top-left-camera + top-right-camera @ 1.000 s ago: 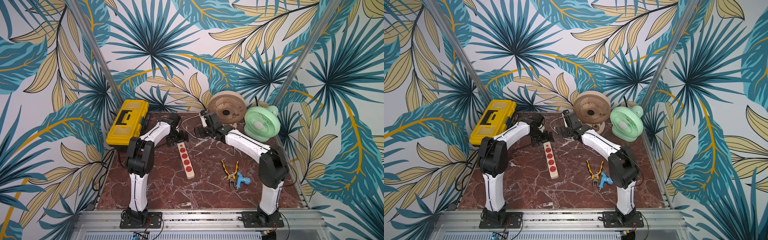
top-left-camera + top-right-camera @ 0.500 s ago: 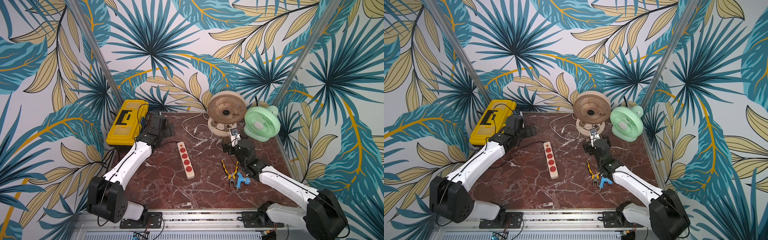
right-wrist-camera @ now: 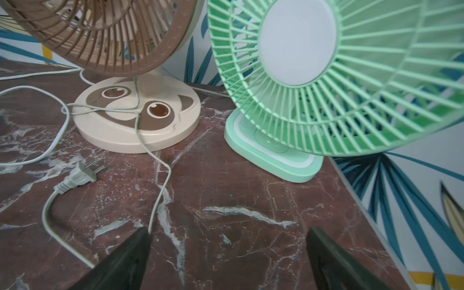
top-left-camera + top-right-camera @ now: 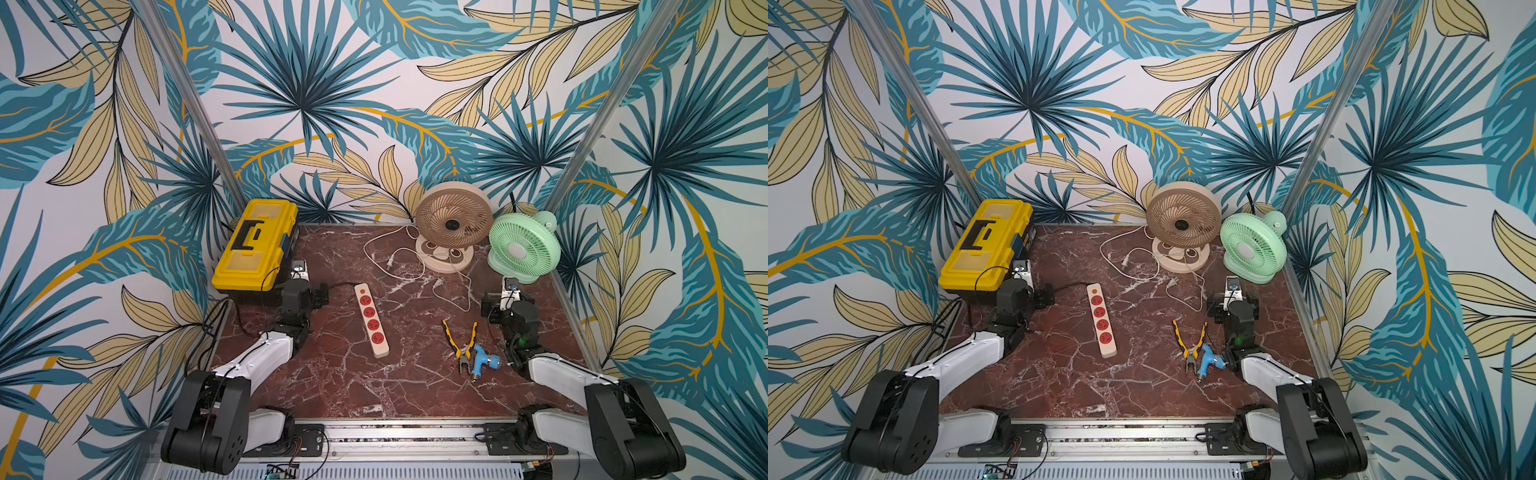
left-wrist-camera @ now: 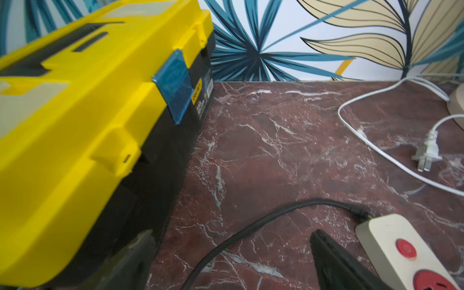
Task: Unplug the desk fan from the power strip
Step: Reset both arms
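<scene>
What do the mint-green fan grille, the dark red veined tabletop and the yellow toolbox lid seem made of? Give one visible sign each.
Mint-green fan grille: likely moulded plastic, satin; thin uniform ribs.
Dark red veined tabletop: marble-look, possibly a printed surface; white veins, dull sheen.
Yellow toolbox lid: hard plastic, smooth; moulded ridges, soft highlights.

A yellow toolbox (image 4: 253, 245) stands at the back, and pliers (image 4: 460, 347) lie just beside a blue tool (image 4: 484, 361).
</scene>
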Tool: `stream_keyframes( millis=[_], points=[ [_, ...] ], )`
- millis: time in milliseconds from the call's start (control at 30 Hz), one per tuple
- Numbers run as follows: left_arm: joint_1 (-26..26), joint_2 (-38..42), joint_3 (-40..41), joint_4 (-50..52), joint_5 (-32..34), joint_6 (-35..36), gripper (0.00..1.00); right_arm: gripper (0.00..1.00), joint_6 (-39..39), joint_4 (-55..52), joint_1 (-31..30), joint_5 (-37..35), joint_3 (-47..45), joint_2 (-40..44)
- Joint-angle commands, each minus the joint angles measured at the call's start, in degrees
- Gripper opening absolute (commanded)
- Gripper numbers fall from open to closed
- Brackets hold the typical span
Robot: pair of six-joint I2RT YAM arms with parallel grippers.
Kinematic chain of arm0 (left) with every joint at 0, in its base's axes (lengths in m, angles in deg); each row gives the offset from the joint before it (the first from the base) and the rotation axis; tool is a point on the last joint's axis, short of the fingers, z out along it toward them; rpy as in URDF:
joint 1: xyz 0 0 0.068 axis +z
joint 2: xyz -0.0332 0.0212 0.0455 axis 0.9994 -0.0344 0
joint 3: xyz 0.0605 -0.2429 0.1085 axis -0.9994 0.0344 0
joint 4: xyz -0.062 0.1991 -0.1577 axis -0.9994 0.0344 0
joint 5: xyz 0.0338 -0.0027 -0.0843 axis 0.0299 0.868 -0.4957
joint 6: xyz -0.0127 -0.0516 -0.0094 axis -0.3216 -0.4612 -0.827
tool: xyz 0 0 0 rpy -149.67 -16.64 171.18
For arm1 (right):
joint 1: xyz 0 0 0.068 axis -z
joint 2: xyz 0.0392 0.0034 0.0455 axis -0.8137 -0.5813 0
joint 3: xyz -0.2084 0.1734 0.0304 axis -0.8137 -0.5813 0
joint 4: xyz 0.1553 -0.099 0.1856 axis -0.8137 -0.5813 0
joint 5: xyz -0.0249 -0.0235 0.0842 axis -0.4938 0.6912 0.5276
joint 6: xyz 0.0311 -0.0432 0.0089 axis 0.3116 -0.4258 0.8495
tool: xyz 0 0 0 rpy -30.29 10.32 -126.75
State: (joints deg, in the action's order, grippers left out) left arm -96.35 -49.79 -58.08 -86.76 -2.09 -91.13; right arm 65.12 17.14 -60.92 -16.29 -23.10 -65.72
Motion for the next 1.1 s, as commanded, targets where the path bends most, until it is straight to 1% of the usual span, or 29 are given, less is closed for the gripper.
stream_keyframes(
  millis=[0, 133, 200, 233, 267, 333, 367, 433, 500, 533, 567, 600, 667, 700, 733, 767, 800, 1067],
  points=[
    [1.8, 0.2, 0.7, -10.8, -5.6, 4.8, 1.00, 0.99, 1.3, 7.7, 0.5, 4.7, 0.3, -2.5],
    [4.1, -0.2, -0.2, -8.9, -9.1, 3.9, 1.00, 1.00, 1.7, 12.7, 1.1, 5.2, 1.2, -8.9],
    [4.4, -0.2, -1.2, -5.4, -9.2, 5.0, 1.00, 1.00, 1.8, 14.5, 1.2, 4.8, 1.7, -11.9],
    [4.5, -0.9, -0.8, -5.6, -9.1, 5.2, 1.00, 0.99, 2.0, 15.6, 1.3, 4.6, 1.9, -13.4],
    [4.6, -2.0, 1.1, -7.6, -8.6, 5.1, 1.00, 1.00, 1.9, 17.4, 1.3, 4.2, 2.1, -15.1],
    [4.9, -4.8, 4.6, -17.0, -9.0, 5.5, 1.00, 1.00, 2.6, 14.4, 1.6, 4.1, 2.9, -14.4],
    [5.2, -5.4, 5.7, -19.6, -12.2, 6.7, 1.00, 1.00, 2.9, 14.5, 1.8, 4.1, 2.9, -14.5],
    [6.1, -6.6, 6.4, -22.3, -14.0, 6.7, 1.00, 1.00, 3.4, 13.4, 2.2, 4.1, 3.5, -14.5],
    [7.6, -12.1, 6.5, -27.6, -18.4, 6.6, 1.00, 0.99, 3.8, 13.3, 2.8, 5.0, 3.6, -14.6],
    [7.5, -14.1, 7.9, -32.5, -18.2, 6.9, 1.00, 1.00, 3.9, 13.1, 2.9, 5.3, 3.6, -14.6],
    [7.6, -14.8, 8.6, -34.6, -18.5, 6.6, 1.00, 1.00, 3.9, 13.1, 3.0, 5.5, 3.6, -14.5],
    [7.7, -14.7, 8.4, -33.4, -18.6, 6.6, 1.00, 0.99, 3.9, 13.0, 3.1, 5.6, 3.7, -14.5],
    [7.6, -12.8, 6.4, -26.2, -18.2, 6.9, 1.00, 1.00, 4.0, 13.0, 3.1, 5.6, 3.7, -14.5],
    [7.5, -13.1, 6.7, -28.6, -17.8, 6.8, 1.00, 1.00, 4.2, 12.9, 3.2, 4.9, 3.8, -14.5],
    [7.4, -13.6, 7.1, -29.8, -17.7, 6.9, 1.00, 1.00, 5.0, 11.9, 3.1, 2.5, 4.4, -14.6],
    [7.4, -13.2, 6.8, -28.6, -17.6, 6.9, 1.00, 1.00, 6.2, 10.5, 3.1, -0.1, 5.1, -14.6],
    [7.2, -12.7, 6.4, -27.0, -17.4, 7.0, 1.00, 1.00, 6.2, 10.7, 3.1, -0.6, 4.9, -14.5],
    [6.7, -12.8, 6.3, -26.9, -16.4, 7.1, 1.00, 0.99, 6.3, 10.5, 3.1, -0.6, 5.0, -14.5]
  ],
)
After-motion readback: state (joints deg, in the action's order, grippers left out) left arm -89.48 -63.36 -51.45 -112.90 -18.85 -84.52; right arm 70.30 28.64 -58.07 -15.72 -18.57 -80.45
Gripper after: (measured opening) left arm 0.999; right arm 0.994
